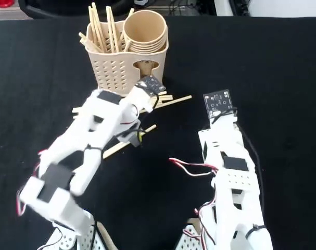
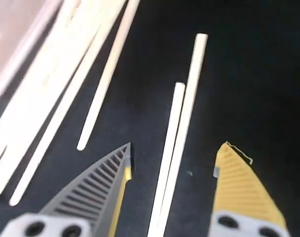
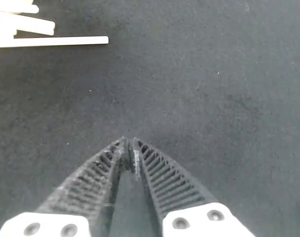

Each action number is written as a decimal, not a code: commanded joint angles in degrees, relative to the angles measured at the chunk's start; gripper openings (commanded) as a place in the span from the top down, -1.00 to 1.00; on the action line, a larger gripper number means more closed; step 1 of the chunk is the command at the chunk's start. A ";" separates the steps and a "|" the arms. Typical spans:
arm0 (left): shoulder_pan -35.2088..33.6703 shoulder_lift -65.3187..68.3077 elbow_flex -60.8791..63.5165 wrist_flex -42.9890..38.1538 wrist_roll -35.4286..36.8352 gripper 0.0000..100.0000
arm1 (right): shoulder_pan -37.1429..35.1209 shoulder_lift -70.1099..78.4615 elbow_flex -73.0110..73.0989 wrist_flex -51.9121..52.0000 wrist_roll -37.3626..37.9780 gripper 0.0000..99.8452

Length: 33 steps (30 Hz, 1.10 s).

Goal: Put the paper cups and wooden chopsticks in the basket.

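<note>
A beige perforated basket (image 1: 116, 70) stands at the back of the black table, holding stacked paper cups (image 1: 144, 31) and several upright wooden chopsticks (image 1: 101, 28). More chopsticks (image 1: 171, 100) lie on the cloth in front of it. My left gripper (image 2: 174, 150) hangs open just above a pair of loose chopsticks (image 2: 177, 133) that runs between its grey and yellow fingers; a pile of other chopsticks (image 2: 56, 94) lies beside them. In the high view the left arm (image 1: 95, 135) slants over this pile. My right gripper (image 3: 129, 148) is shut and empty over bare cloth, a chopstick tip (image 3: 65, 41) farther off.
The right arm (image 1: 230, 172) stretches along the right half of the table, its wrist board (image 1: 218, 104) level with the chopsticks. A red and white cable (image 1: 191, 166) loops out beside it. Black cloth (image 1: 282, 94) covers the table to the right of the basket.
</note>
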 commanded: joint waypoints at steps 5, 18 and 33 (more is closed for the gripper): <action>-0.40 10.73 -11.03 -0.18 2.73 0.46 | 0.26 -1.19 -3.47 0.18 0.26 0.97; -0.22 14.15 -13.67 8.00 -1.58 0.73 | 0.26 -1.19 -3.38 0.18 0.26 0.97; -0.57 14.68 -10.86 7.74 -0.35 0.94 | 0.26 -1.19 -3.38 0.18 0.26 0.97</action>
